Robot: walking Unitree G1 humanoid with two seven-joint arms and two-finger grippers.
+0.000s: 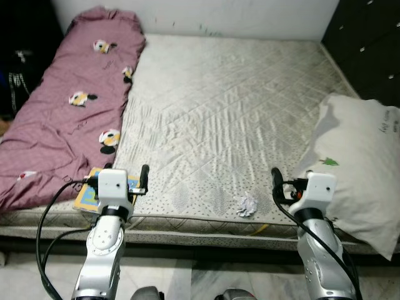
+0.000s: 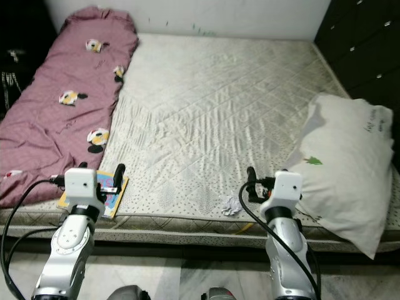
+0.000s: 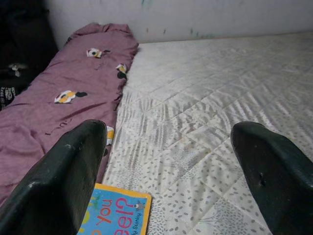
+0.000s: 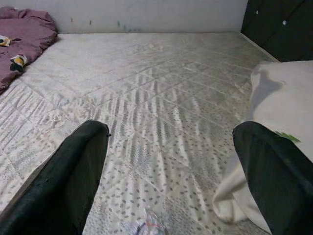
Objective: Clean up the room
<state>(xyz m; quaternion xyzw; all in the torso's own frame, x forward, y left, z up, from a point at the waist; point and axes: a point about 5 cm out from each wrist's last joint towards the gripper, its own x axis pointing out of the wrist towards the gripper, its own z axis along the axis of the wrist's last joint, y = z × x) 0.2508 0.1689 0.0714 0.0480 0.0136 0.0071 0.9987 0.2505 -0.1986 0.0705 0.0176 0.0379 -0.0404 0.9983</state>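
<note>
Near mattress (image 1: 219, 94) edge, crumpled paper (image 1: 247, 205), perhaps tissue.

You read "you" on yellow-edged blue book cover (image 3: 115, 214), big red letters. Line beneath ends "eel?"; its first letters are cut off by bottom edge of picture. Book lies at near edge of mattress (image 1: 225, 112), beside pink blanket (image 1: 62, 119). Dark handwritten-style marking on white pillow (image 1: 359, 162) near its far corner, too small for you to read. Nothing else legible.
</note>
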